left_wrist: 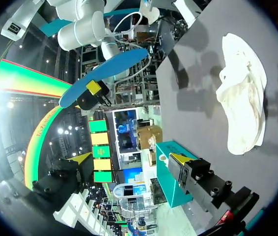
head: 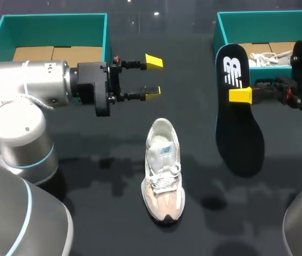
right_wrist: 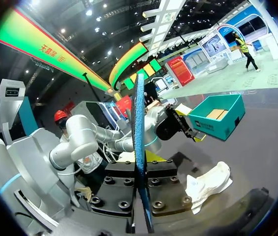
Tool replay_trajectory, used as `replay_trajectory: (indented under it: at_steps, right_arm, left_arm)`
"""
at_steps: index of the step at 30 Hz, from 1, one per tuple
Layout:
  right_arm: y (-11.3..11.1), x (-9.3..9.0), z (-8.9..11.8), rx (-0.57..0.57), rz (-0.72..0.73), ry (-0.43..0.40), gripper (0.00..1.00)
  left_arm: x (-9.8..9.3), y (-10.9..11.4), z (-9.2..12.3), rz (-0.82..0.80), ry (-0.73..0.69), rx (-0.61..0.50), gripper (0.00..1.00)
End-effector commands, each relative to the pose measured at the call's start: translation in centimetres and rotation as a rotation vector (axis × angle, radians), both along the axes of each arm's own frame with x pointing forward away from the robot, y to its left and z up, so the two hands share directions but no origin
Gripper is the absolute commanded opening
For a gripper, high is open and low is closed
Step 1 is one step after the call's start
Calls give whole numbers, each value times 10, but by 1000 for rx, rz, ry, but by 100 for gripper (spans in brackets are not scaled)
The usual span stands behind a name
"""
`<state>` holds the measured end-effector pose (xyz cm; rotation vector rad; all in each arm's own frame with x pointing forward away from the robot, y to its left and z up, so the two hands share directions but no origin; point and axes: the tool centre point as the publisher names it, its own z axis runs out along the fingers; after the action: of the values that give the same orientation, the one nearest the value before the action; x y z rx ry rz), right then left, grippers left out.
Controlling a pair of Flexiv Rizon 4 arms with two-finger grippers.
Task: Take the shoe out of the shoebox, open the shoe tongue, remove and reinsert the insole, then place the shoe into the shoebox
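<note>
Shoe (head: 163,170), white with beige panels, lies on its sole in the lower middle of the head view, toe toward the bottom edge, heel toward the top, laces slack and its opening showing pale. It touches neither arm. To its right the dark insole (head: 240,117) is held clear of the black table (head: 87,176), its printed end uppermost and overlapping the left wall of the teal right shoebox (head: 219,26) in the upper right corner. The right gripper (head: 241,96) comes in from the right edge and pinches the insole from both sides, one yellow tip lying flat on its near face; in the right wrist view the insole stands edge-on, clamped between the two black finger blocks. A second white shoe (head: 268,57) lies inside the right shoebox. In the upper left corner stands the left shoebox (head: 106,37), with brown card on its floor. The left gripper (head: 153,76) hangs above the table, just right of that box and up-left of the shoe, its fingers spread wide apart with nothing between them.
</note>
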<state>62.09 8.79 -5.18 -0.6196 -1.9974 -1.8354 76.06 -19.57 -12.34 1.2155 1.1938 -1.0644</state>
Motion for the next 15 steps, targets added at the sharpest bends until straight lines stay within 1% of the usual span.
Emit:
replay_trajectory:
  at_steps: [1,6,10,12,13,14,15]
  right_arm:
    - [5,17,-5,18,50,6,0]
    - [5,17,-5,18,50,6,0]
    - [5,56,-6,39,24,26,0]
    - [4,75,-11,34,1,89,0]
    - [3,83,-13,62,-10,127,0]
    - [3,91,-17,70,-21,179,0]
    - [3,97,-20,65,-27,212,0]
  left_arm:
    - [-1,1,0,0,-2,0,100]
    - [-1,1,0,0,-2,0,100]
    - [-1,1,0,0,-2,0,100]
    - [-1,1,0,0,-2,0,100]
    - [-1,1,0,0,-2,0,100]
    - [-1,1,0,0,-2,0,100]
    - [-1,1,0,0,-2,0,100]
